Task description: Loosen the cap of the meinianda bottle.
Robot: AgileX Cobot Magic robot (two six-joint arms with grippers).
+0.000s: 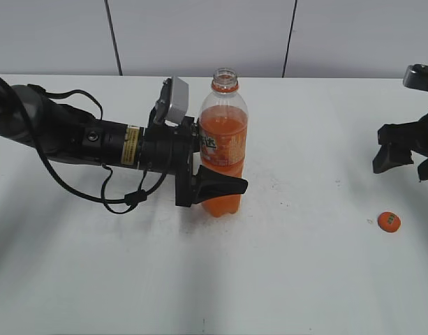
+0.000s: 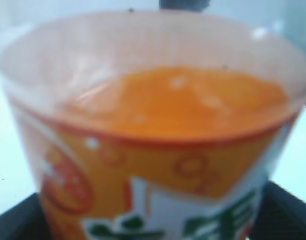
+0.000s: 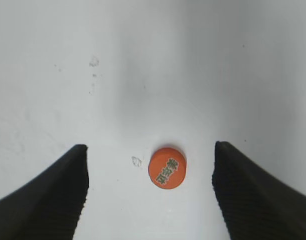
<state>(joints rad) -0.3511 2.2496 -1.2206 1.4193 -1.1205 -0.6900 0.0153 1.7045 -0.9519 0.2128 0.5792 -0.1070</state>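
The meinianda bottle [image 1: 223,139] stands upright at the table's middle with its mouth open and no cap on it. My left gripper [image 1: 212,187] is open around the bottle's lower body. In the left wrist view the bottle's orange label and drink [image 2: 157,150] fill the frame, blurred. The small orange cap [image 1: 389,221] lies flat on the table at the right. My right gripper [image 1: 402,159] is open and empty, raised above the table. In the right wrist view the cap [image 3: 166,167] lies on the table between the open fingers [image 3: 150,175], touching neither.
The white table [image 1: 304,279] runs to a grey panelled wall [image 1: 200,35] at the back. A black cable [image 1: 123,199] hangs from the left arm above the table.
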